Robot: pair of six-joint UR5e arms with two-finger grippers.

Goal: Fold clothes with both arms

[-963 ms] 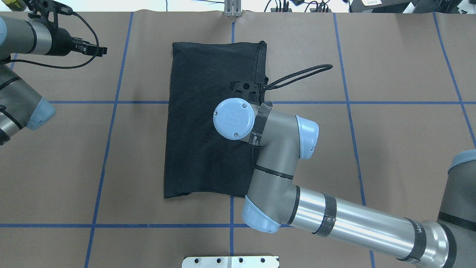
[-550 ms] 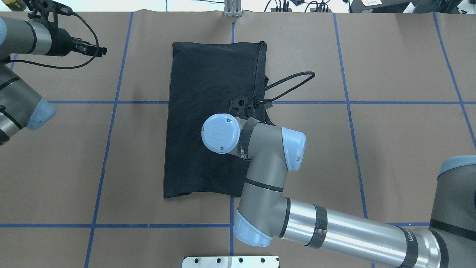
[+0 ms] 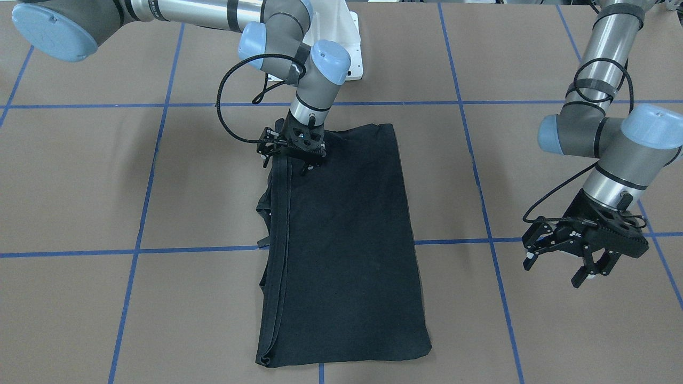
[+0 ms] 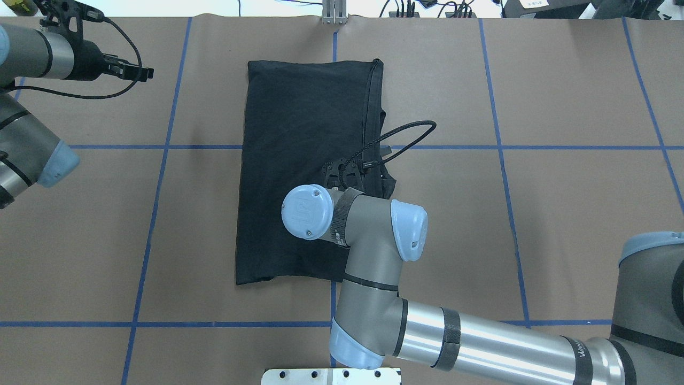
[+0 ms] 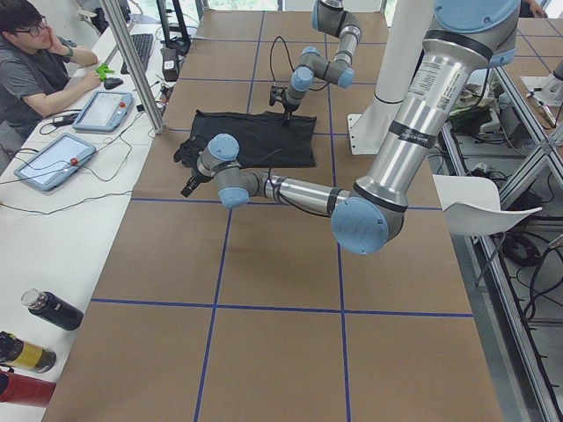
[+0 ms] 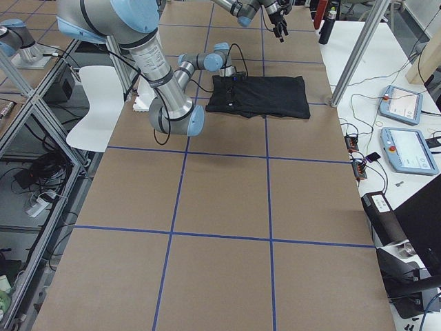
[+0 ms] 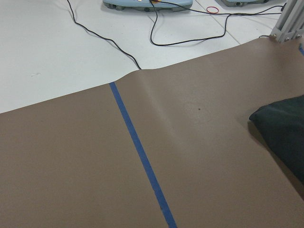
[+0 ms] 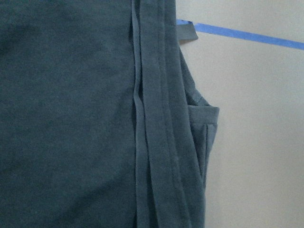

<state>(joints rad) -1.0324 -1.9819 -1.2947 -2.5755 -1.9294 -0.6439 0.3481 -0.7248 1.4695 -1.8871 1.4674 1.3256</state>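
The black T-shirt (image 4: 299,160) lies folded into a long rectangle at the table's middle, plain side up, layered hems along its right edge (image 8: 152,118). My right gripper (image 3: 285,162) points down at a slant over that edge at the end nearer the robot's base. Its fingers stand open, astride the layered edge, with nothing held. In the overhead view the right arm's wrist (image 4: 304,211) hides most of it. My left gripper (image 3: 555,269) hangs open and empty above bare table, well off to the shirt's side. The left wrist view catches only a shirt corner (image 7: 285,133).
Blue tape lines (image 4: 155,203) grid the brown table cover. A white bolted pedestal (image 3: 341,32) stands at the robot's edge. A person (image 5: 35,70) sits at a side bench with tablets (image 5: 104,110), cables and an aluminium post (image 5: 132,61). Bottles (image 5: 44,308) lie near it.
My right arm has drawn back toward the robot's base along the shirt's layered edge, its cable loop following. The left arm and the shirt have not moved.
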